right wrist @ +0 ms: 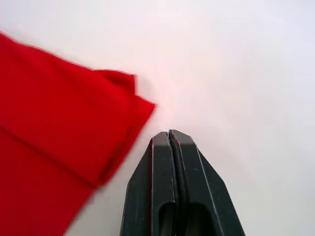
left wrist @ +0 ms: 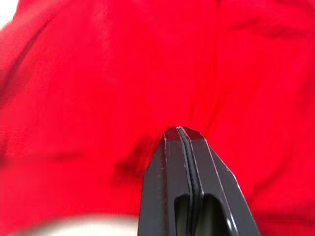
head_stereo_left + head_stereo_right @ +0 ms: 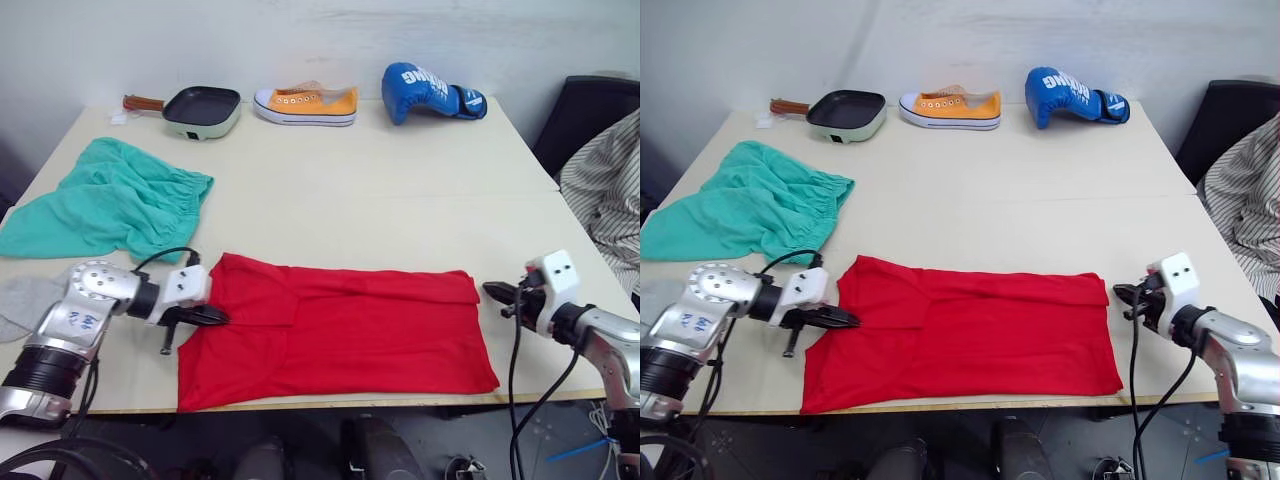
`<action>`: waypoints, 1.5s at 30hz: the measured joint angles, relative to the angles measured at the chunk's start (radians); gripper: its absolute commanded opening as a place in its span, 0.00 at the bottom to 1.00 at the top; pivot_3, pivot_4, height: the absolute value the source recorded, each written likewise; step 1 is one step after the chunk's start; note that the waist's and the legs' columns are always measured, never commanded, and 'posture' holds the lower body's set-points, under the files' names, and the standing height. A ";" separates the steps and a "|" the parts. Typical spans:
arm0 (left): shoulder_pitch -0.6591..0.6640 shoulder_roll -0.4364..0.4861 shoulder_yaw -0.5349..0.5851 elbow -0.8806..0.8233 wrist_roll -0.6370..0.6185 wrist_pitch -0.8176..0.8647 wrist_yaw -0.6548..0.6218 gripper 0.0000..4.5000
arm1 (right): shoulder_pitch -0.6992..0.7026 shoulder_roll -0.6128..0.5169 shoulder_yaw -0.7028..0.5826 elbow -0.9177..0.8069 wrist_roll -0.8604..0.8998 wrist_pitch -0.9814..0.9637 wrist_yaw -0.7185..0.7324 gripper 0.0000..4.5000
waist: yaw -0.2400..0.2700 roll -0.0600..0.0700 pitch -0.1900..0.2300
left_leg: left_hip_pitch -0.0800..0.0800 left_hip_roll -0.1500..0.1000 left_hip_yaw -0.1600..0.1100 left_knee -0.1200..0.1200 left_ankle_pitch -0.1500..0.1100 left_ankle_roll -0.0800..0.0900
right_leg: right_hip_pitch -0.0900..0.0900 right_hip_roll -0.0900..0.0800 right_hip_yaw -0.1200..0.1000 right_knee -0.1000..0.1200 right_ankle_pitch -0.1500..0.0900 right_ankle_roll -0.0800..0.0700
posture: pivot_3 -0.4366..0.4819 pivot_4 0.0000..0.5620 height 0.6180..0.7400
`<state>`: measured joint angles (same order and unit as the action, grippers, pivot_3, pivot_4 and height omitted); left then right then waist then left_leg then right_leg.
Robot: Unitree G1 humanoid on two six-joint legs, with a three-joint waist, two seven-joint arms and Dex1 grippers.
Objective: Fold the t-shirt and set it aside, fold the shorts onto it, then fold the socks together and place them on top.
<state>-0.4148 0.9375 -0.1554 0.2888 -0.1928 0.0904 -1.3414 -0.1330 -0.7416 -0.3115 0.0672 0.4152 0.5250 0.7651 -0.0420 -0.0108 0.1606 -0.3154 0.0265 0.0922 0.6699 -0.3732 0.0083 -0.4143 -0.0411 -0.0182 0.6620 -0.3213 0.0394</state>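
Red t-shirt point(image 3: 340, 335) spread flat along the near edge of the pale table point(image 3: 400, 190), already folded lengthwise into a wide band, with one folded-over strip running along its far edge and a diagonal crease near its left end. Left gripper point(image 3: 215, 317) low on the left end of the t-shirt, black fingers point(image 2: 189, 182) pressed together with red cloth under the tips, as seen in the left wrist view. Right gripper point(image 3: 492, 291) just beside the right end of the t-shirt, close to its far right corner but apart from the cloth, over bare tabletop; fingers point(image 1: 179, 187) closed flat against each other with nothing between them, as seen in the right wrist view. Teal-green shorts point(image 3: 110, 205) crumpled on the left side of the table, well behind the left arm, gathered waistband facing the middle of the table. Light grey sock point(image 3: 20, 300) at the left edge of the table, near the left arm, partly cut off by the frame. Along the far edge, from left to right: small black frying pan point(image 3: 203, 108) with a wooden handle, orange sneaker point(image 3: 307, 104) with a white sole, blue boxing glove point(image 3: 430, 92). Black chair point(image 3: 585, 115) and a striped cloth beyond the right side of the table
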 measured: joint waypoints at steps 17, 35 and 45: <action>-0.269 -0.273 0.010 0.123 -0.057 0.336 0.239 0.00 | -0.058 0.055 0.233 -0.189 -0.055 0.045 -0.063 0.01 | 0.027 -0.003 0.001 | -0.023 0.000 -0.001 0.012 0.003 -0.005 | -0.017 0.001 0.000 0.001 0.002 0.003 | 0.48 0.27 1.00; -0.120 -0.164 0.160 0.129 -0.079 0.205 0.189 0.00 | 0.033 -0.044 -0.049 -0.161 0.063 0.047 0.020 0.01 | 0.031 -0.004 0.002 | -0.021 0.001 -0.002 0.012 0.002 -0.004 | -0.015 0.000 -0.001 0.001 0.002 0.003 | 0.48 0.27 1.00; -0.175 -0.142 0.221 -0.246 -0.279 0.459 0.137 0.49 | -0.241 -0.190 0.202 -0.120 0.032 0.081 0.213 0.45 | 0.025 -0.005 0.003 | -0.021 0.000 -0.002 0.012 0.002 -0.004 | -0.014 0.000 -0.001 0.000 0.002 0.004 | 0.48 0.27 1.00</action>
<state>-0.5896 0.7955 0.0652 0.0431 -0.4720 0.5492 -1.2045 -0.3735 -0.9318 -0.1094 -0.0533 0.4477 0.6056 0.9782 -0.0171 -0.0159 0.1636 -0.3363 0.0266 0.0906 0.6821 -0.3712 0.0047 -0.4286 -0.0409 -0.0191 0.6617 -0.3193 0.0431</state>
